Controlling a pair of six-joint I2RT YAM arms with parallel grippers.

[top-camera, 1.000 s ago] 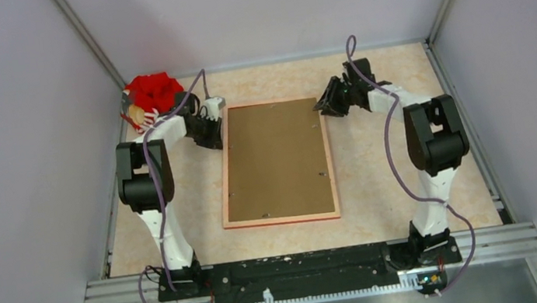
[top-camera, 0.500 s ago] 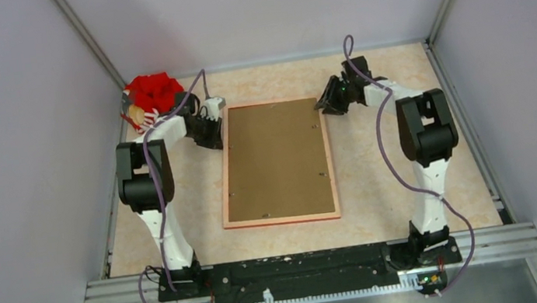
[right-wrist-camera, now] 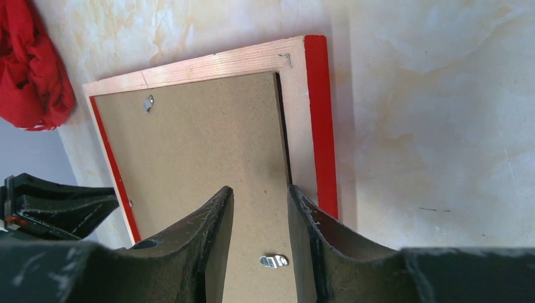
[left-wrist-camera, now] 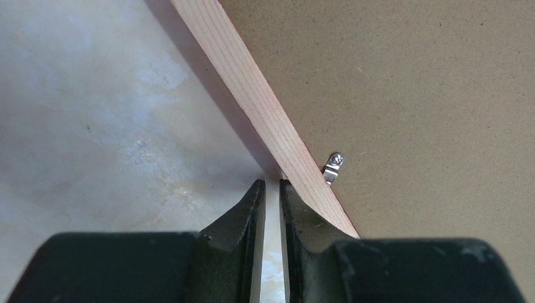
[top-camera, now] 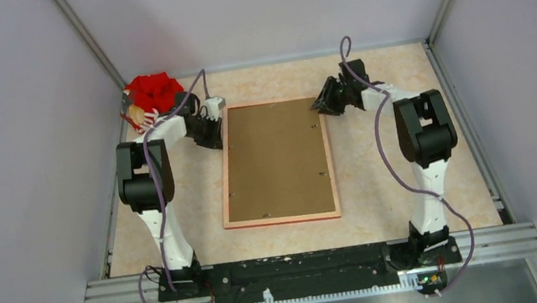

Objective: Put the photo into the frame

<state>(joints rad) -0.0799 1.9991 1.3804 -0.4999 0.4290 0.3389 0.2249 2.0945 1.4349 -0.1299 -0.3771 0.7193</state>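
Observation:
The frame (top-camera: 226, 173) lies face down mid-table, its pale wood back up and red edges showing (right-wrist-camera: 318, 126). A brown backing panel (top-camera: 276, 158) fills it. The photo is hidden. My left gripper (top-camera: 214, 131) sits low at the frame's far left side. Its jaws (left-wrist-camera: 271, 183) stand a narrow slit apart with only table between them, and the right finger rests against the wood rim (left-wrist-camera: 265, 120) near a metal clip (left-wrist-camera: 333, 166). My right gripper (top-camera: 322, 105) hovers open over the panel by the far right corner, with a clip (right-wrist-camera: 274, 260) below its gap (right-wrist-camera: 260, 189).
A crumpled red cloth (top-camera: 154, 92) lies in the far left corner behind the left arm, and it also shows in the right wrist view (right-wrist-camera: 28, 69). Grey walls close in the marbled table (top-camera: 395, 182) on three sides.
The right gripper has edged a little left and farther back along the frame's far right corner. The left arm and the frame have stayed put.

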